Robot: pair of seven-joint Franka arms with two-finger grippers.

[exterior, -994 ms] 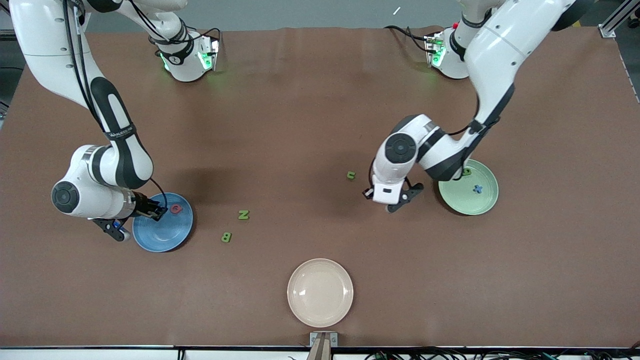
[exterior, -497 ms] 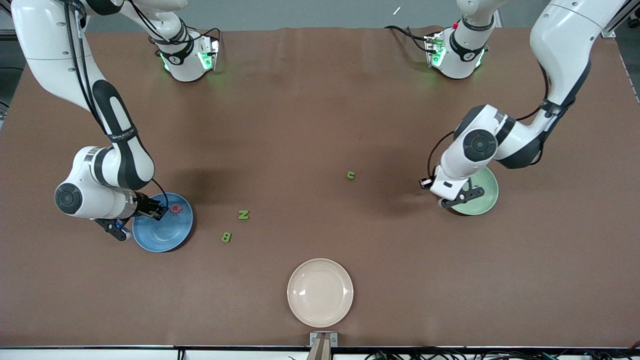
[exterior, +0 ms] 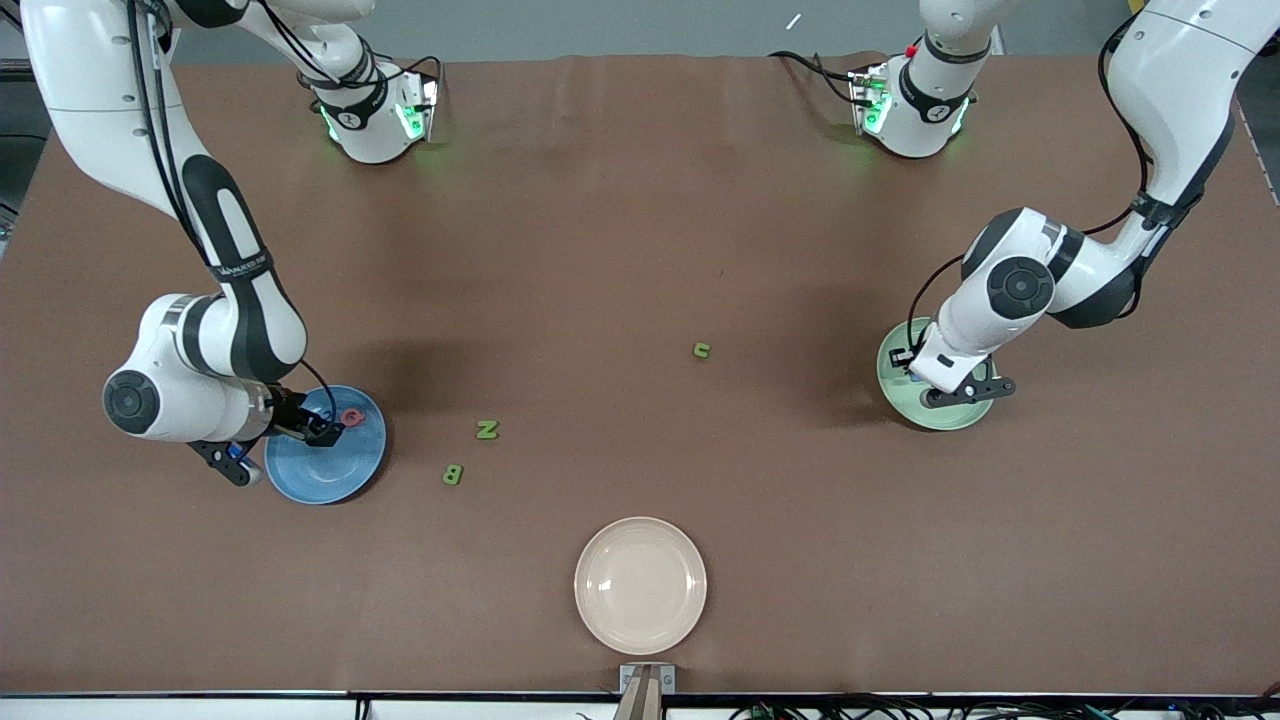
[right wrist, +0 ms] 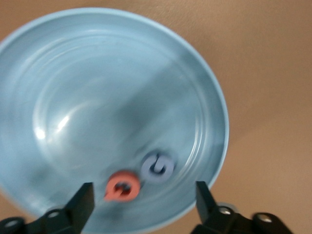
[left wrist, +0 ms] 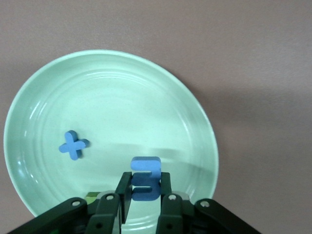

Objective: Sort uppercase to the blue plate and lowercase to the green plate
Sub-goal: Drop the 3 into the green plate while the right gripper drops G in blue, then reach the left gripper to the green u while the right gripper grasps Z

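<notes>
My right gripper (right wrist: 144,195) hangs open just over the blue plate (right wrist: 97,87), nothing between its fingers. Under it in the plate lie two uppercase letters, a pink-red Q (right wrist: 123,185) and a blue G (right wrist: 157,167), side by side. My left gripper (left wrist: 145,176) is over the green plate (left wrist: 122,97), shut on a blue E/m-shaped lowercase piece (left wrist: 145,168). A blue x (left wrist: 73,145) lies in that plate, and a green scrap (left wrist: 92,196) shows by the fingers. On the table lie a green N (exterior: 486,430), a green B (exterior: 453,474) and a small green u/n (exterior: 702,350).
A cream-beige plate (exterior: 640,585) sits near the table's front edge, nearest the front camera. The blue plate (exterior: 325,470) is toward the right arm's end, the green plate (exterior: 940,415) toward the left arm's end. Both arm bases stand along the table's back edge.
The left arm has swung from mid-table to over the green plate with the blue piece. The right gripper's fingers have spread apart over the blue plate.
</notes>
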